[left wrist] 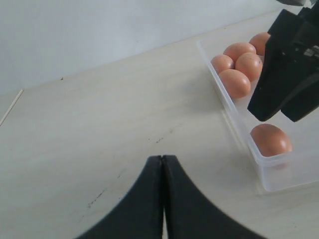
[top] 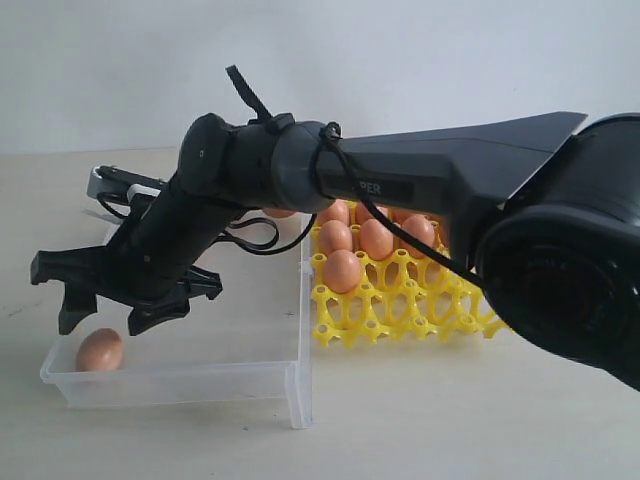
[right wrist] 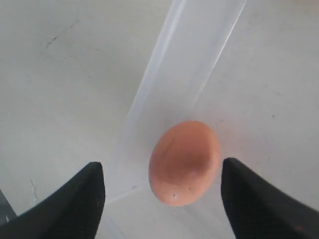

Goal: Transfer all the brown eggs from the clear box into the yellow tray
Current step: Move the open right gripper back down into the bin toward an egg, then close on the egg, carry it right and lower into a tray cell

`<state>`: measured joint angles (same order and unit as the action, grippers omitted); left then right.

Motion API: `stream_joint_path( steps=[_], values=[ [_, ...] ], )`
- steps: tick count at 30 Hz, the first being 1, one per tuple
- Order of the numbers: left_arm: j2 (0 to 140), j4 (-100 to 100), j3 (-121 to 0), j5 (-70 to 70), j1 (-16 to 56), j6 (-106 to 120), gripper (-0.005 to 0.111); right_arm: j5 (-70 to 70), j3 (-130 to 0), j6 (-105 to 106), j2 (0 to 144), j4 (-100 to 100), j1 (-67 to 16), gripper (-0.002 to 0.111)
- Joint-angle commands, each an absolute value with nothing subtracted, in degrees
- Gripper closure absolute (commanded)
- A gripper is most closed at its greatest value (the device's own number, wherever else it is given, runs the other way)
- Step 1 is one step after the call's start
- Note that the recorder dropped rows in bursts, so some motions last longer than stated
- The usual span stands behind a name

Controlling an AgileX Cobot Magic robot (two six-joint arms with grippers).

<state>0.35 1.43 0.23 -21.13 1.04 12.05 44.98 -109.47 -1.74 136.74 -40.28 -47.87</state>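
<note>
The arm hides the tray's rear cups and some eggs toward twelve o'clock, and also covers the box's far end. At three o'clock the frame crops the arm.

Smooth matt brown eggs, clear box of glossy plastic, yellow tray of plastic.

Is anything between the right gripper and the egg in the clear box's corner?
Nothing visible. The right gripper hangs open just above the brown egg, jaws either side; the clear box wall runs beside it, not between.
</note>
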Motion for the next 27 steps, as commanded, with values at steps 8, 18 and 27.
stream_joint_path(
  steps=[8, 18, 27],
  values=[
    [0.0, 1.43, 0.0, -20.7, 1.15, 11.75, 0.107, 44.49, -113.98, -1.75, 141.54, -39.47, -48.95, 0.044],
    [0.0, 1.43, 0.0, -20.7, 1.15, 11.75, 0.107, 47.9, -116.36, -4.72, 144.29, -38.72, -48.95, 0.084],
    [0.0, 1.43, 0.0, -20.7, 1.15, 11.75, 0.107, 30.91, -101.46, -6.91, 131.27, -22.57, -47.61, 0.108]
  ],
)
